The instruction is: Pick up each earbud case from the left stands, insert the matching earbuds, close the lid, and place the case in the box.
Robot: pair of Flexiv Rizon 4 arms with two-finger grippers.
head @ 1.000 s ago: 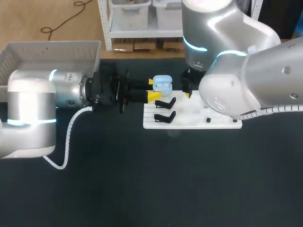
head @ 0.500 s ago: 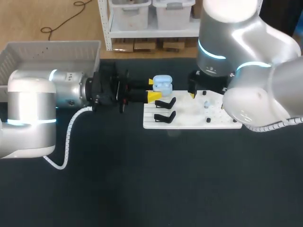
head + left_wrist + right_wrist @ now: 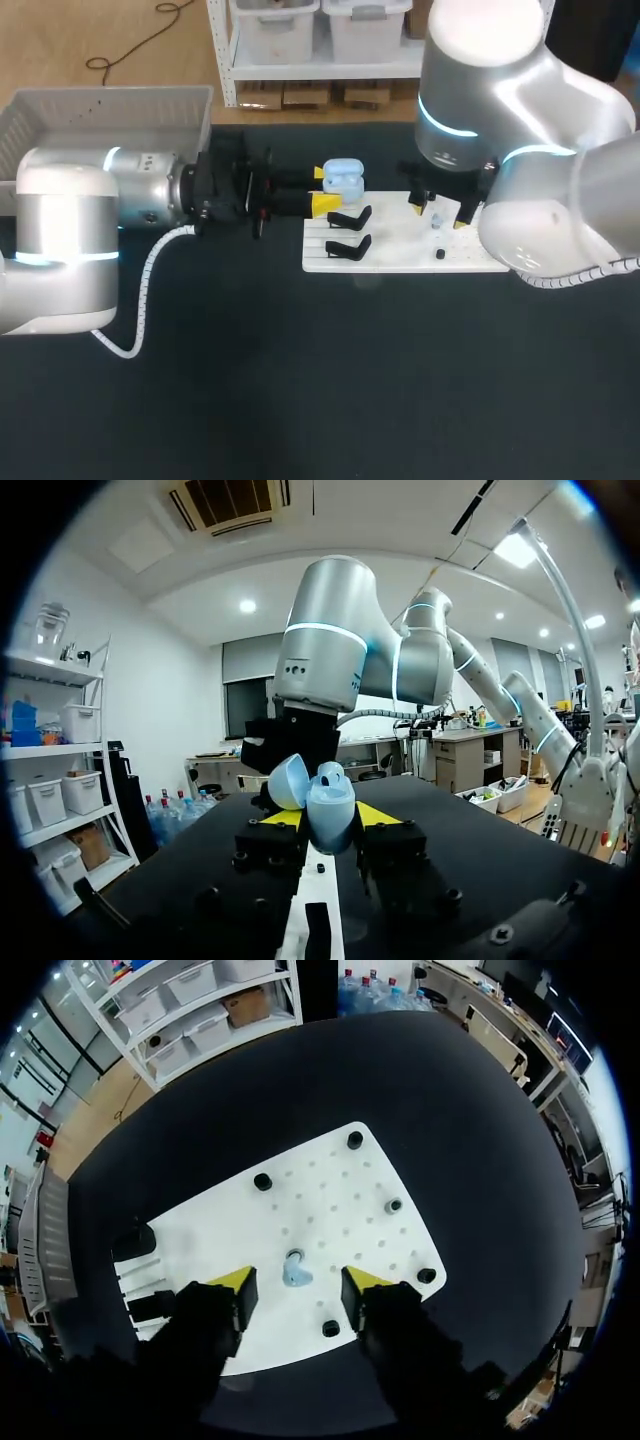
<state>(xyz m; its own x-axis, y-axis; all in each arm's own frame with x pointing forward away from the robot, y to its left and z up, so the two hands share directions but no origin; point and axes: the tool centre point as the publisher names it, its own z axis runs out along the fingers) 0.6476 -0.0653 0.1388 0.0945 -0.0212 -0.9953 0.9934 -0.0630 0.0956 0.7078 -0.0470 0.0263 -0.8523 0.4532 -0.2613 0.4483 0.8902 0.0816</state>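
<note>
Right wrist view: empty right fingers [image 3: 362, 1280] spread over a pale-blue earbud [image 3: 295, 1272]; left wrist view: left fingers [image 3: 378, 814] clamp the open pale-blue case [image 3: 328, 802]; insertion pending.

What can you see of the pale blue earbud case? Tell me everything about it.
The earbud case is a small, rounded, pale blue shell that looks like smooth glossy plastic. Its lid is hinged open and tipped to one side, and a rounded blue bump shows at the mouth, possibly an earbud. The case stands roughly upright, clamped from both sides between the yellow tips of the left pincer, next to a corner of the white board. Nothing else touches it.
</note>
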